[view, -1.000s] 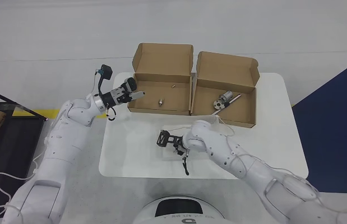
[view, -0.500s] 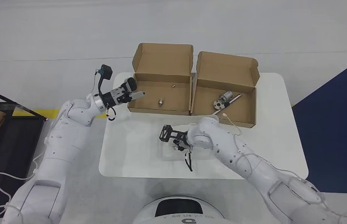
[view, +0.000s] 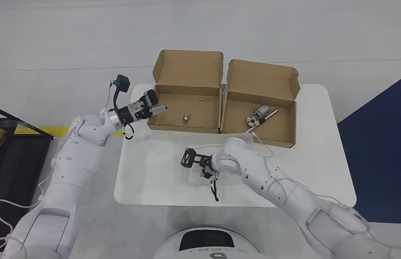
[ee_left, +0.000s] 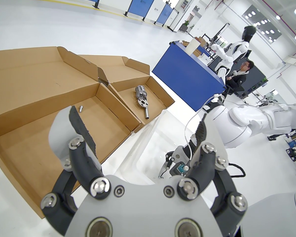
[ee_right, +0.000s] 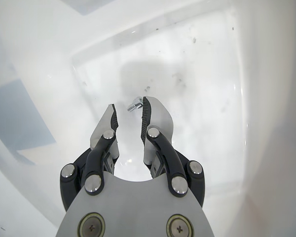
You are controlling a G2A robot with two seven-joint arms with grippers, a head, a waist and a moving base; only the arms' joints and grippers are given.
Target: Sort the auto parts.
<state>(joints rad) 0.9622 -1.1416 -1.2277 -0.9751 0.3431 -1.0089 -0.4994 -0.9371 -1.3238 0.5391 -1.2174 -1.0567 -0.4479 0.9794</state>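
1. My right gripper [ee_right: 127,115] points down into a clear plastic tray [ee_right: 148,31] on the white counter [view: 304,178], in front of the two boxes. Its jaws are partly open with nothing between them.
2. A small silver bolt [ee_right: 135,106] lies on its side on the tray floor. Its head is touching or just beside the tip of one finger [ee_right: 145,114], and its threaded end points into the gap. Judgement: this narrow opening suits so small a part, but the bolt sits off-centre, so closing now may push it away rather than pinch it.
3. My left gripper [ee_left: 138,124] hangs beside the outer wall of the left cardboard box [view: 171,107], jaws wide apart and empty. Judgement: it is parked there to stay out of the right arm's way.
4. The left box holds a similar small bolt [ee_left: 80,108]. The right cardboard box [view: 281,129] holds a larger flanged metal part [ee_left: 141,97]. Judgement: sorting goes by kind, so the tray bolt belongs in the left box, and that step is not yet done.
5. Both box lids stand folded back, which leaves the open tops free for dropping parts in from above.
6. Writing: I see no label or marking on the boxes, tray or parts.
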